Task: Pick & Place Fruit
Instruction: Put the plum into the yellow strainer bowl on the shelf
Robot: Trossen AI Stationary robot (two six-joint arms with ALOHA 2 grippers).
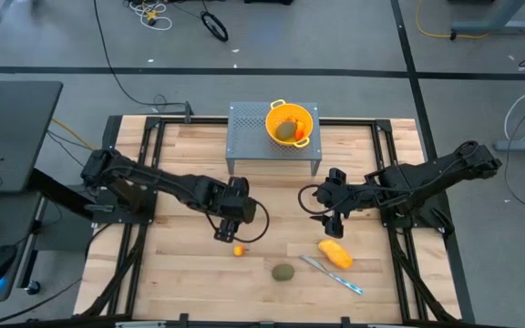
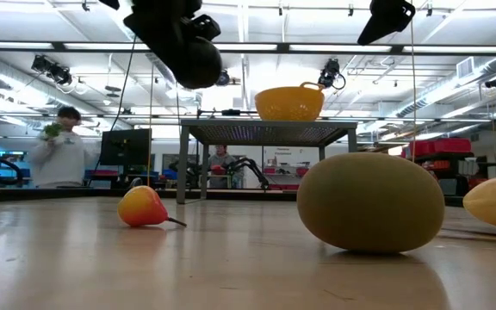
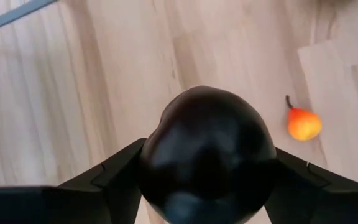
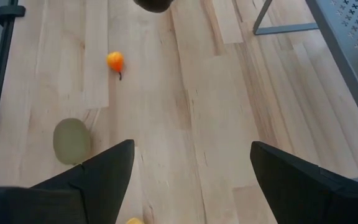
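Dark ball (image 3: 207, 155) clamped in left gripper (image 1: 227, 228), aloft over mid-table. Carry it level to the colander (image 1: 291, 123), centre first, then release. Right gripper (image 1: 332, 221) empty, spread wide.

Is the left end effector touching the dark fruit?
Touching. In the left wrist view the left end effector has both fingers pressed against the dark fruit, no gap on either side.

I see 1 yellow colander (image 1: 291, 123) on a grey perforated stand (image 1: 249, 128), 1 knife (image 1: 332, 274) flat on the wooden desk (image 1: 180, 282), 2 people (image 2: 58, 146) beyond.
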